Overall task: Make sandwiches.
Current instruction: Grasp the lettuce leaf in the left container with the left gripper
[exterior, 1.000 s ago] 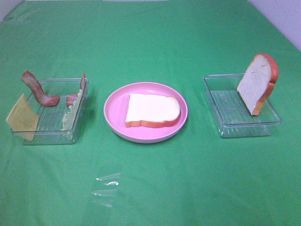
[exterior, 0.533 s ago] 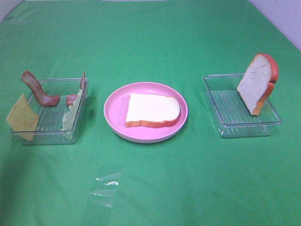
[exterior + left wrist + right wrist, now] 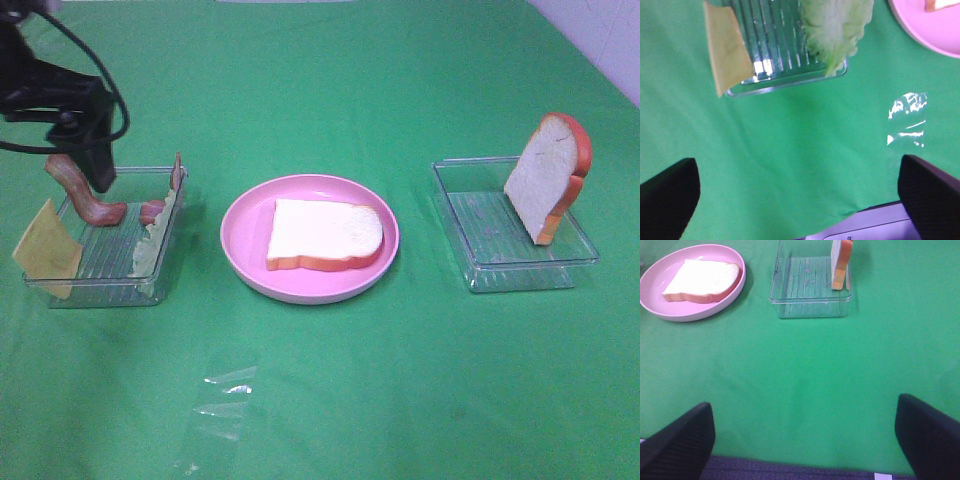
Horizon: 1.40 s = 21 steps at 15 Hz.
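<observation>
One bread slice (image 3: pixel 325 235) lies flat on the round pink plate (image 3: pixel 245 225). A second bread slice (image 3: pixel 545 178) leans upright in the clear right tray (image 3: pixel 520 272). The clear left tray (image 3: pixel 100 290) holds curled bacon strips (image 3: pixel 80 192), pale lettuce (image 3: pixel 155 238) and a yellow cheese slice (image 3: pixel 45 250) leaning on its near corner. My left gripper (image 3: pixel 98 170) hangs over the back of that tray by the bacon; its wrist view shows it open (image 3: pixel 800 200) and empty, with cheese (image 3: pixel 727 47) and lettuce (image 3: pixel 835 30) ahead. My right gripper (image 3: pixel 805 440) is open and empty, outside the high view.
A green cloth covers the table. A scrap of clear plastic film (image 3: pixel 225 395) lies on it in front of the plate, also seen as a glint of film (image 3: pixel 907 117) in the left wrist view. The right wrist view shows the plate (image 3: pixel 670 312) and right tray (image 3: pixel 810 307) ahead.
The left arm has come into the high view at the far left, above the back of the left tray. The food, plate and trays have not moved.
</observation>
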### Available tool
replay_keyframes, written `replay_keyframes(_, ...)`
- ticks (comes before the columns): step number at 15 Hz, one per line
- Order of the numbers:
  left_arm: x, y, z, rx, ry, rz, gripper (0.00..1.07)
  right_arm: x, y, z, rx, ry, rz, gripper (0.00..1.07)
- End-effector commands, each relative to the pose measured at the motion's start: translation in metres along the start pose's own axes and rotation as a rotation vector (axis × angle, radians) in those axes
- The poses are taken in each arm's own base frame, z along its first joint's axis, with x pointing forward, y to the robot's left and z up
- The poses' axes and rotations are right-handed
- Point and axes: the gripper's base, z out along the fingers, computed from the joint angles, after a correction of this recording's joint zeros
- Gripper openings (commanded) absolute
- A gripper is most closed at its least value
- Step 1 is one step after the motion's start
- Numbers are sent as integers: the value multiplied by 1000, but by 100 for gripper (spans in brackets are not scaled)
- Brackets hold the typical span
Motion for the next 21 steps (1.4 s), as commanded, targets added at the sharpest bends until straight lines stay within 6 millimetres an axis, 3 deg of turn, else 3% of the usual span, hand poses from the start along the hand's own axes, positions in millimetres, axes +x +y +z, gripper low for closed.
replay_keyframes(1,-18,-14,23,-24,54,10,102,3,0,-3,0,-32,-11,94)
replay_keyframes(4,-49,-30,57,-56,75,36,102,3,0,-3,0,-32,-11,94)
replay_keyframes(9,-60,-34,117,-73,185,51,102,3,0,-3,0,-32,-11,94)
replay_keyframes(12,-62,-36,123,-59,173,74,99,3,0,-3,0,-32,-11,94)
replay_keyframes(14,-62,-36,123,-58,176,88,85,3,0,-3,0,-32,-11,94)
replay_keyframes(17,-62,-36,123,-57,176,87,46,3,0,-3,0,-32,-11,94)
replay_keyframes(21,-62,-36,123,-55,177,82,41,3,0,-3,0,-32,-11,94)
